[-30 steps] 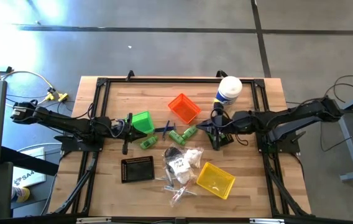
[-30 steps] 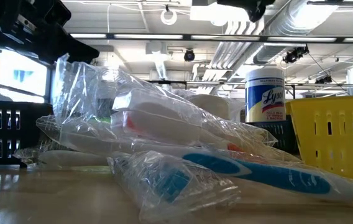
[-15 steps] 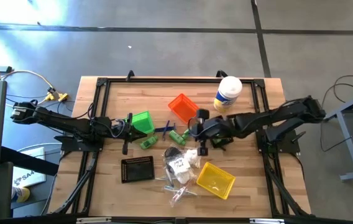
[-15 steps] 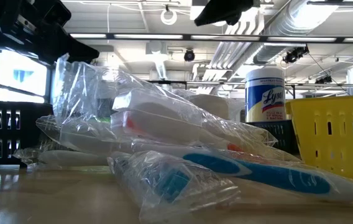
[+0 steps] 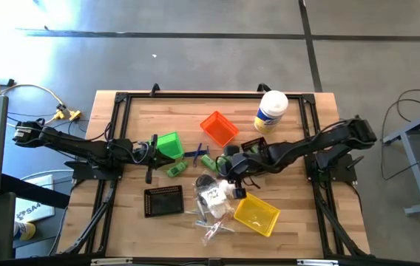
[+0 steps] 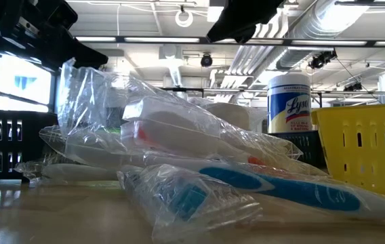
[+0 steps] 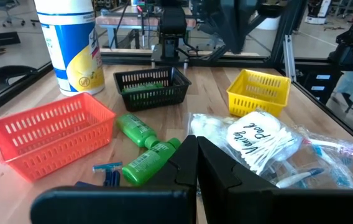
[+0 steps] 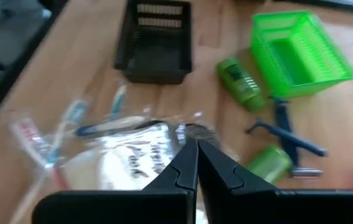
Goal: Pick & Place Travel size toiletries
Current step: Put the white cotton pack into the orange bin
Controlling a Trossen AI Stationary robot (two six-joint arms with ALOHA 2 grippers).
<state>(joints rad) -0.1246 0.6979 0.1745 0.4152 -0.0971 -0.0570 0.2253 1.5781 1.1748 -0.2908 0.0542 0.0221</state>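
Observation:
The travel size toiletries lie mid-table: green mini bottles [image 5: 177, 169] [image 8: 238, 78], blue razors [image 5: 196, 153] [image 8: 286, 131], white crinkly packets [image 5: 214, 194] [image 8: 132, 156] and clear-wrapped toothbrushes [image 5: 211, 222] [image 6: 247, 177]. My right gripper [image 5: 225, 172] [image 8: 195, 149] hangs shut above the white packets, slanting down, touching nothing. My left gripper [image 5: 151, 152] [image 7: 196, 147] waits shut at the table's left, beside the green bin [image 5: 169, 144].
An orange bin [image 5: 219, 127], a black bin [image 5: 163, 200] and a yellow bin [image 5: 256, 213] ring the pile. Another black bin [image 7: 151, 84] sits under my right arm. A tall white canister [image 5: 273, 109] stands at the far right.
My right gripper has gone toward the table's left, from beside the canister to above the pile of packets. It has sunk a little and tipped its fingers downward, staying shut. The toiletries have not moved.

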